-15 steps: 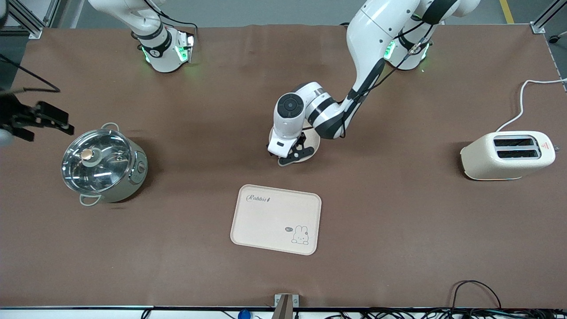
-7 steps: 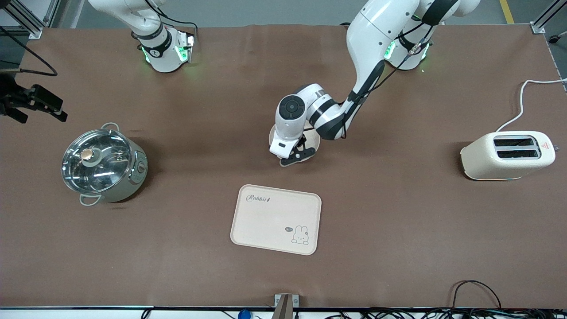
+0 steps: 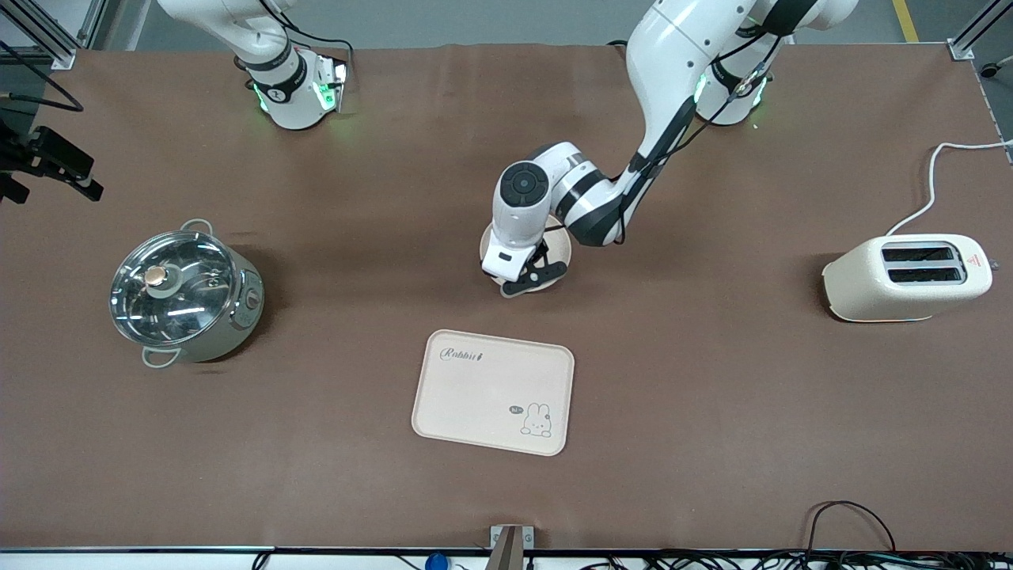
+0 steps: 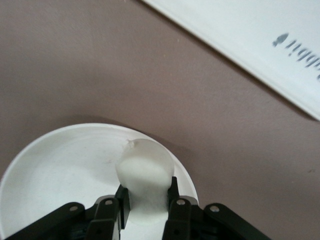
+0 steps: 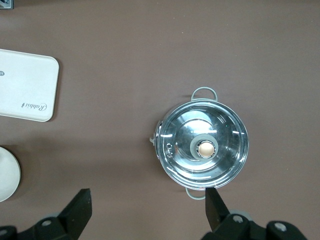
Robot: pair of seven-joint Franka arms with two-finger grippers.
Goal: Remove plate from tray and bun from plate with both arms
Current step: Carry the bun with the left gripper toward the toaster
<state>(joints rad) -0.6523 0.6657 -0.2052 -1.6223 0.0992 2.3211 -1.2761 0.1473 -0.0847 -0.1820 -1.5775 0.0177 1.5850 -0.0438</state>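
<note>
The round cream plate (image 3: 560,252) lies mid-table, farther from the front camera than the tray and mostly hidden under the left arm's hand. In the left wrist view the pale bun (image 4: 145,170) sits at the plate's (image 4: 60,160) rim, and my left gripper (image 4: 146,200) is shut on it, a black finger on each side. The front view shows that gripper (image 3: 529,279) low over the plate's nearer edge, with the bun hidden. My right gripper (image 3: 47,162) hangs open and empty, high over the right arm's end of the table. Its fingertips (image 5: 80,205) stand wide apart.
A cream rabbit tray (image 3: 492,392) lies nearer the front camera than the plate. A lidded steel pot (image 3: 184,294) stands toward the right arm's end, below the right gripper. A cream toaster (image 3: 906,277) with a white cord stands toward the left arm's end.
My left gripper's fingers have closed onto the bun, and its hand has shifted slightly. The right gripper has drifted toward the robots' side, away from the pot.
</note>
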